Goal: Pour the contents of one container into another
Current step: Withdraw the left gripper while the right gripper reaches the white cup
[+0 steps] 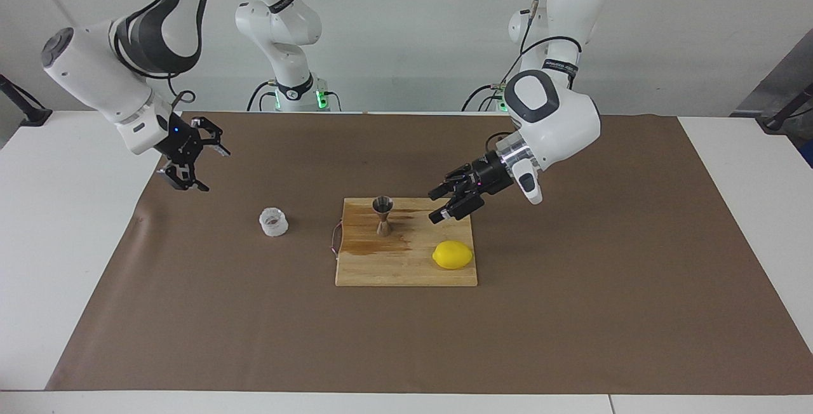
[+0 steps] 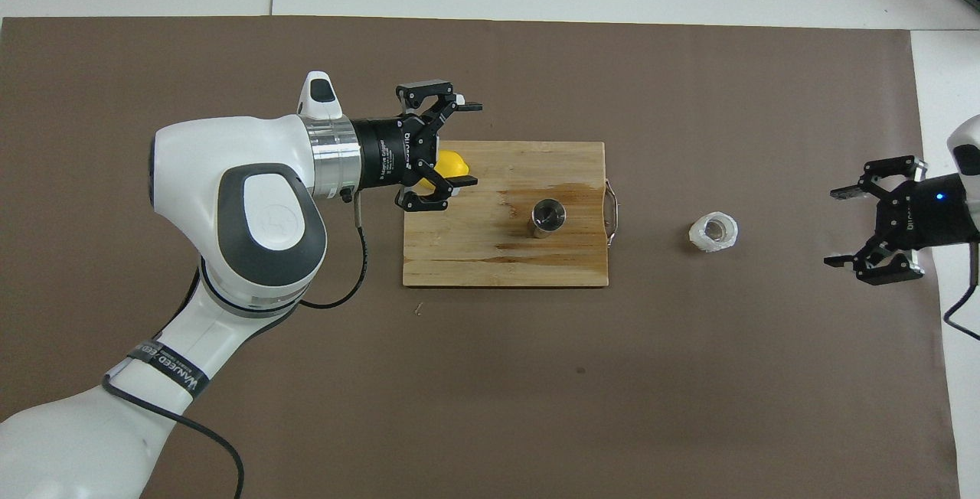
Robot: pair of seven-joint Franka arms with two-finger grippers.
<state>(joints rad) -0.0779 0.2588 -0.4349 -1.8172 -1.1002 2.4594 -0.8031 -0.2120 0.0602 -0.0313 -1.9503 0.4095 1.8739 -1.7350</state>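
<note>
Brown mat holds cup apart from open right claw.

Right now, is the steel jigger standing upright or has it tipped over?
Upright. The jigger stands on its lower cone on the cutting board, mouth facing up; neither gripper touches it.

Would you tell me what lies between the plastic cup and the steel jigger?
Only bare brown mat and the cutting board edge with its metal handle separate cup and jigger, clearest in the overhead view.
</note>
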